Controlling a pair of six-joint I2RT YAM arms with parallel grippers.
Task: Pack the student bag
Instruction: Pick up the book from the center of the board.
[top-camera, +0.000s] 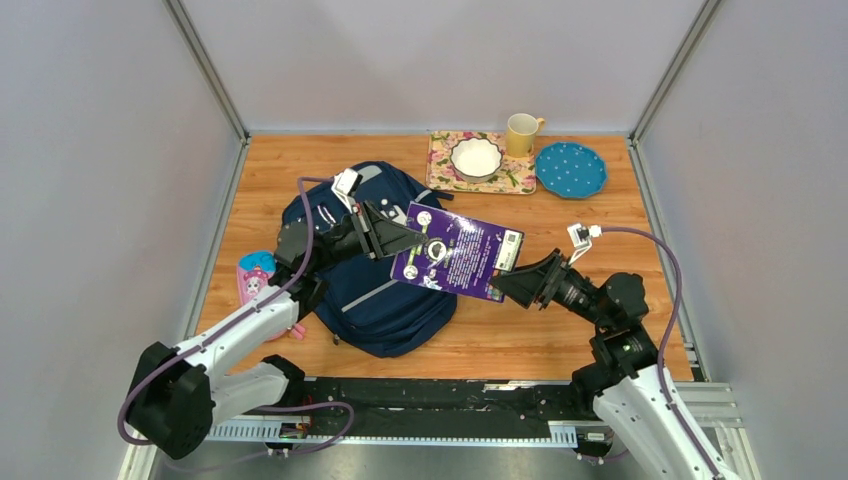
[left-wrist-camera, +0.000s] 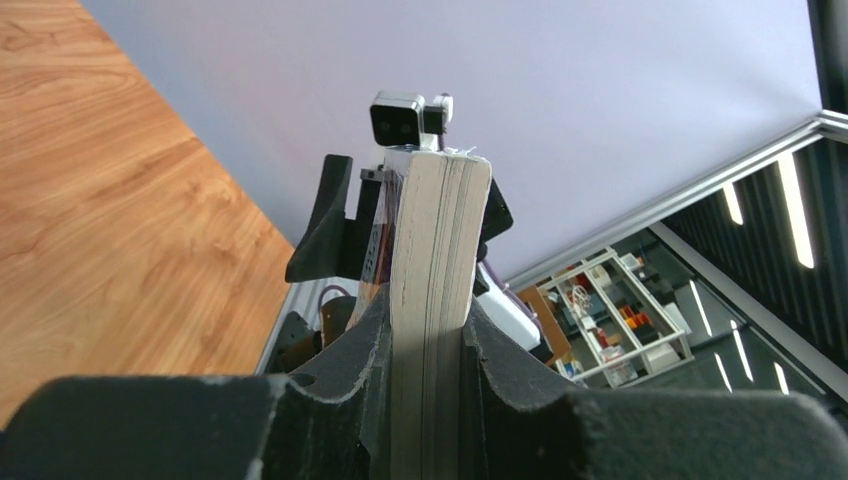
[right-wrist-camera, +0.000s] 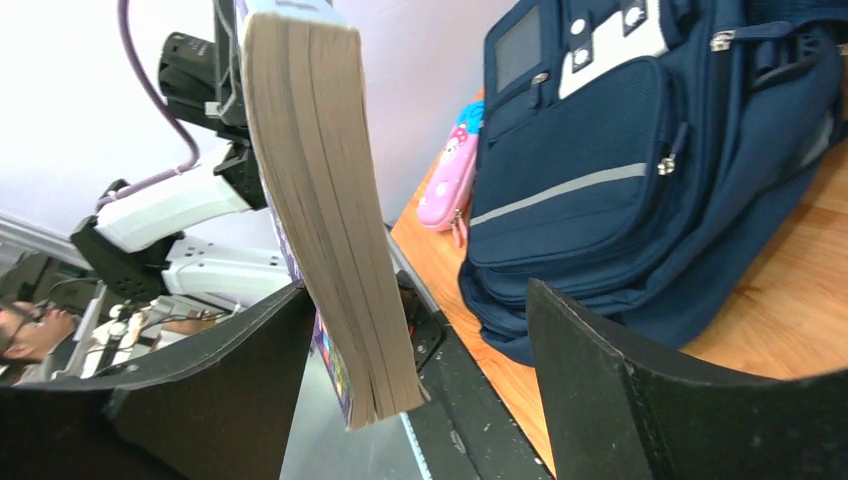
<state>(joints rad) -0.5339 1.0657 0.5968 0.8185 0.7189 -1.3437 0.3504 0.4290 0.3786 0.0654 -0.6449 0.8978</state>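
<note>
one book (top-camera: 455, 252) hangs in the top view over the student bag (top-camera: 385, 300), which lies left of table centre with a pink pencil case (top-camera: 254, 276) at its 9 o'clock. left wrist: the left gripper (left-wrist-camera: 425, 335) pinches the book's pages. right wrist: the right gripper (right-wrist-camera: 418, 300) stands spread around the book, not clamping. nothing looks packed yet.

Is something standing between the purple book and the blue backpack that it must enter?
Nothing visible does. The book, shut in the left claw, hangs partly over the backpack; the open right claw flanks its far end.
</note>
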